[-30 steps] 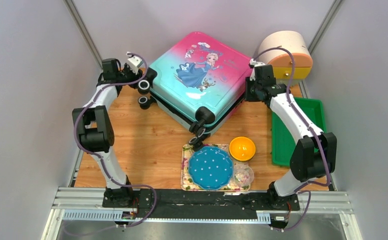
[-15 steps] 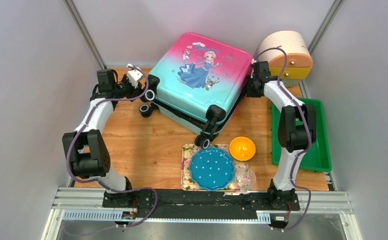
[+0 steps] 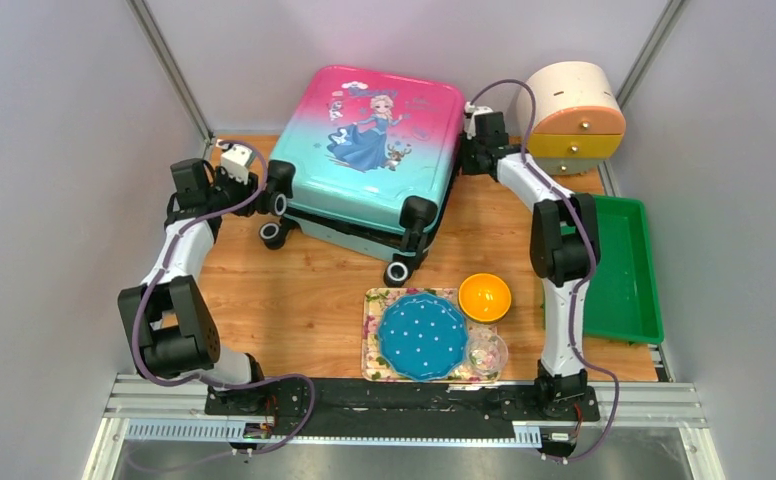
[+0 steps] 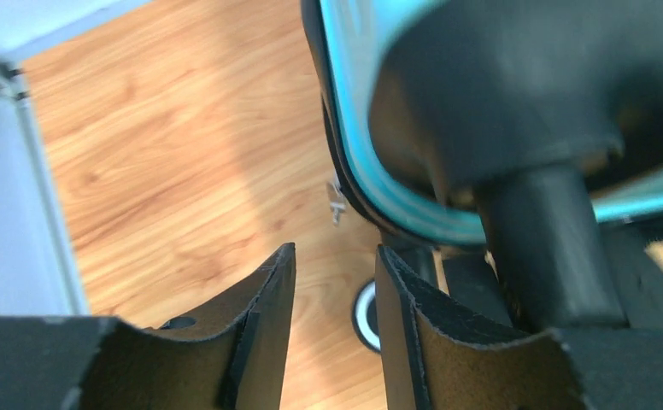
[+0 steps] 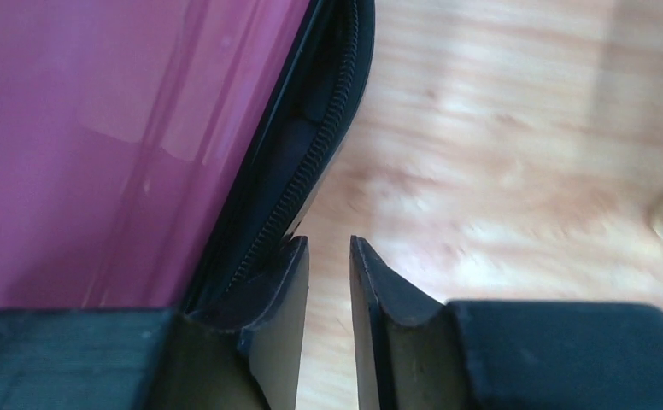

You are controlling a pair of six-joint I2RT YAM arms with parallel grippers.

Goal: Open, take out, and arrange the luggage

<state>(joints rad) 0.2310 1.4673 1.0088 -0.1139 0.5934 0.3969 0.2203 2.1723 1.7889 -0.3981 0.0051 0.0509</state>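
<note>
The luggage (image 3: pixel 369 150), a pink-to-turquoise suitcase with a cartoon girl print, lies flat at the back of the wooden table, wheels toward me. My left gripper (image 3: pixel 261 188) is at its near-left corner beside a black wheel (image 3: pixel 274 234). In the left wrist view the gripper (image 4: pixel 335 256) is slightly open and empty, its right finger against the wheel strut (image 4: pixel 550 248). My right gripper (image 3: pixel 464 152) is at the suitcase's right edge. In the right wrist view it (image 5: pixel 328 243) is narrowly open and empty, its left finger touching the black zipper seam (image 5: pixel 311 171), which gapes a little.
A round cream drawer cabinet (image 3: pixel 574 110) stands at the back right. A green tray (image 3: pixel 624 270) lies along the right edge. Near the front are an orange bowl (image 3: pixel 485 296), a blue dotted plate (image 3: pixel 422 336) on a floral tray (image 3: pixel 372 305), and a small clear bowl (image 3: pixel 488 352).
The suitcase has slid left and back and turned anticlockwise. Both grippers moved left with it, staying at its left corner and right edge.
</note>
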